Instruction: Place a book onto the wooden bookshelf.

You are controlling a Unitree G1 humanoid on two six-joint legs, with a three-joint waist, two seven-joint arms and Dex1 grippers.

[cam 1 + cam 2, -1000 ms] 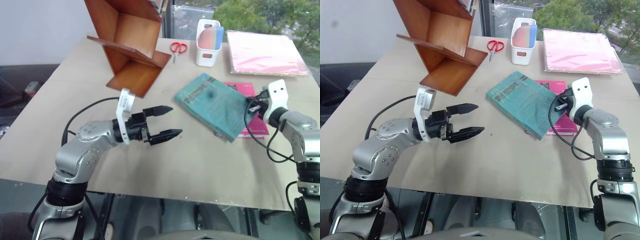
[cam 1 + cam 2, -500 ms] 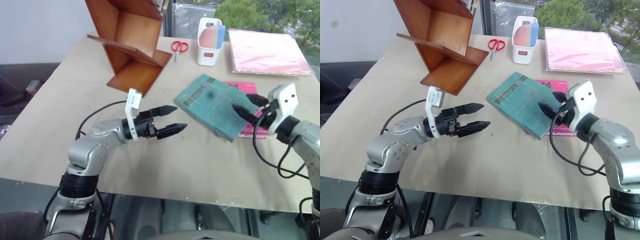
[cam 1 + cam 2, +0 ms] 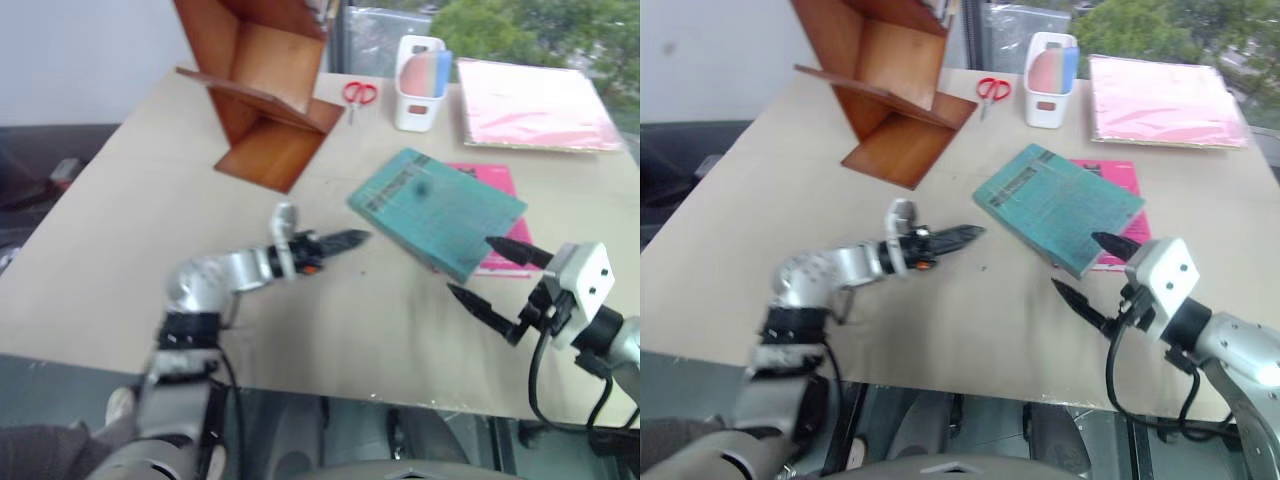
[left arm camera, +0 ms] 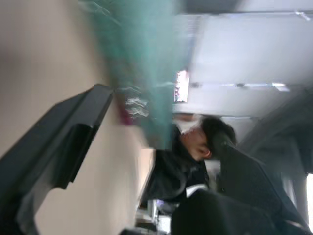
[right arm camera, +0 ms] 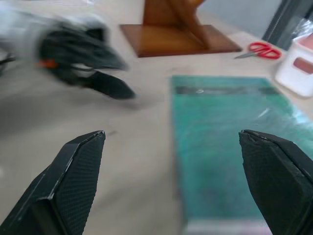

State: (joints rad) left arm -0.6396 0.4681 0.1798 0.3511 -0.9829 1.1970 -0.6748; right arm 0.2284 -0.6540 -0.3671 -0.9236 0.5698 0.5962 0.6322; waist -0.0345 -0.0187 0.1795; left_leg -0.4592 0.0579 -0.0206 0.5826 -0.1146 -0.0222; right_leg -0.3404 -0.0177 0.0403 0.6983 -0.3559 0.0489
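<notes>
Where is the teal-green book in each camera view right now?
Left eye view: the book lies flat right of centre, overlapping the magenta-pink book.
Right eye view: centre-right, beyond the open right gripper.
Left wrist view: a blurred teal band near the top.
Right wrist view: centre-right, between the fingers.
Shared landmark: the wooden bookshelf, across the table.
</notes>
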